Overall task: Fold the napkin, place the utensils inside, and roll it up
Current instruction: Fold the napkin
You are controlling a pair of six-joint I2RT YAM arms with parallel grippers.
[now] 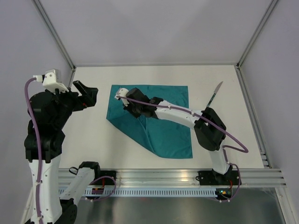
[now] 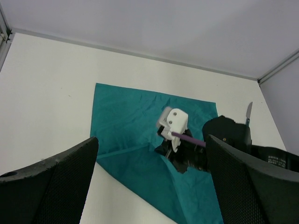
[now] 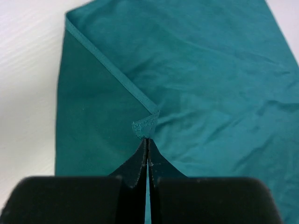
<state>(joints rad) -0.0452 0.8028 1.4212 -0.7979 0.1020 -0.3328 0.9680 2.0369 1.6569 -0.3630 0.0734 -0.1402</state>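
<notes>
Now, right gripper (image 3: 147, 140): clenched on a hemmed corner of the large teal-green cloth napkin (image 1: 168, 135), folded inward over the cloth
left gripper (image 1: 89, 94): released wide, raised left of the napkin
napkin: mid white table (image 1: 93, 140), partly folded
slim silvery metal knife (image 1: 215, 93): far right, apart from napkin

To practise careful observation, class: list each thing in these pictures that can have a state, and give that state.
napkin: partly folded, one corner brought over onto the cloth, not rolled.
utensil: lying flat to the right of the napkin, not touching it.
left gripper: open, empty, off to the left of the napkin.
right gripper: shut on the napkin's folded-over corner.
</notes>
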